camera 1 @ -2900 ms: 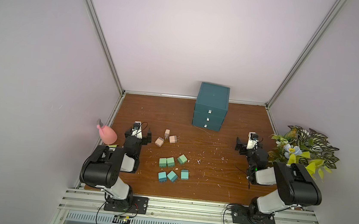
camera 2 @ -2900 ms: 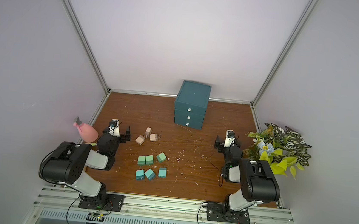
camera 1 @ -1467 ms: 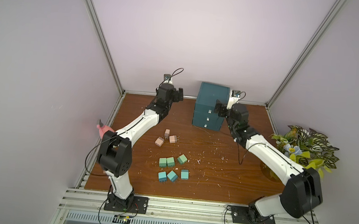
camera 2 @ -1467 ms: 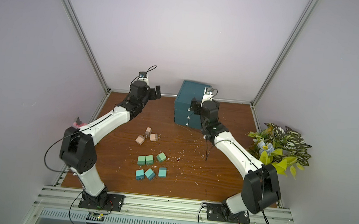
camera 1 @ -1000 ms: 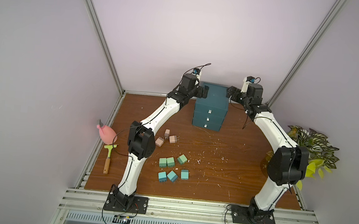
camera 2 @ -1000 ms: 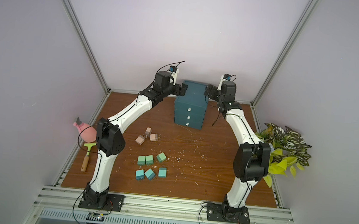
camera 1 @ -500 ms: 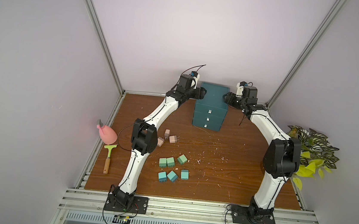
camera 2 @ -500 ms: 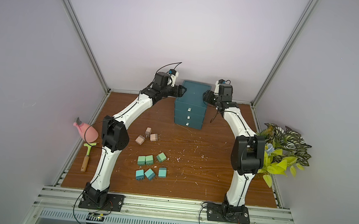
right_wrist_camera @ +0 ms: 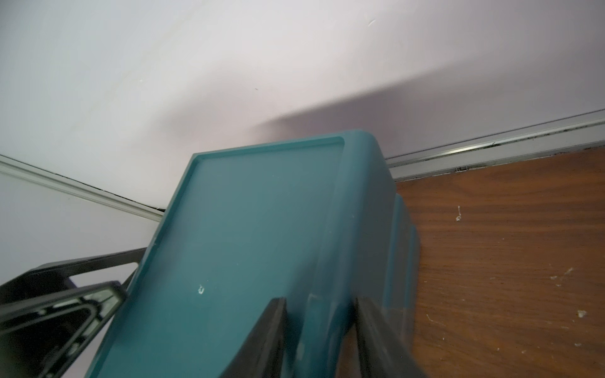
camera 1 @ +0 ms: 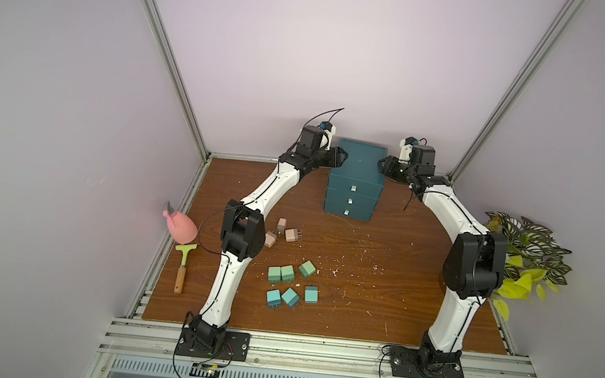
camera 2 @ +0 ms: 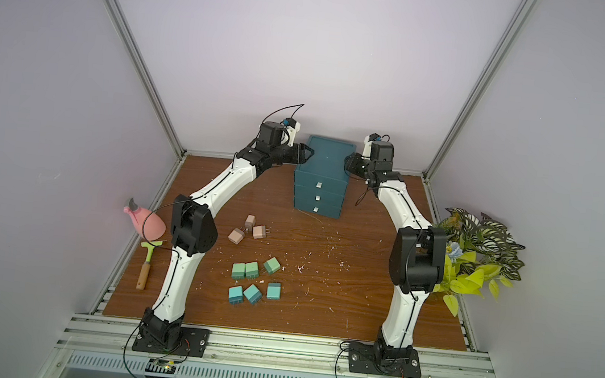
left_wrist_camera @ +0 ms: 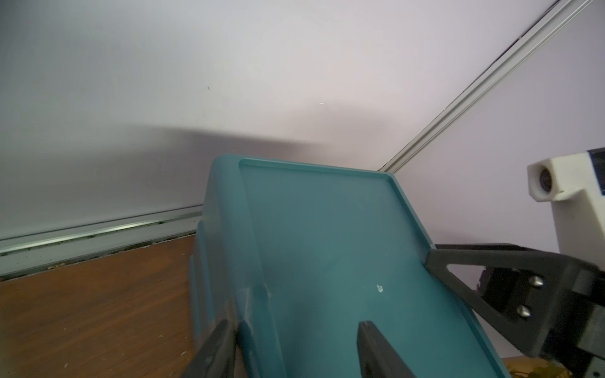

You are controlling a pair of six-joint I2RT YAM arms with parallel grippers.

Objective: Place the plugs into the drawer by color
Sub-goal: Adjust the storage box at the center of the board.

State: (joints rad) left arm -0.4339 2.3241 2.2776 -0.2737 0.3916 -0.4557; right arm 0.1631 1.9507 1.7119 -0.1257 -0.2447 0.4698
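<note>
Drawer [camera 1: 356,172]: rear centre, all three shut. Plugs [camera 1: 287,273]: nine loose before it, grouped by colour. Left gripper [left_wrist_camera: 294,324], right gripper [right_wrist_camera: 319,304]: jaws part-open astride its top side edges; whether pinching, cannot tell.

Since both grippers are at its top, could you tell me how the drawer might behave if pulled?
Probably stiff: the drawer looks like moulded plastic. With the left gripper and right gripper at its top edges, a pull may tip it rather than slide it. Its drawers, all shut, could slide out if tilted forward.
</note>
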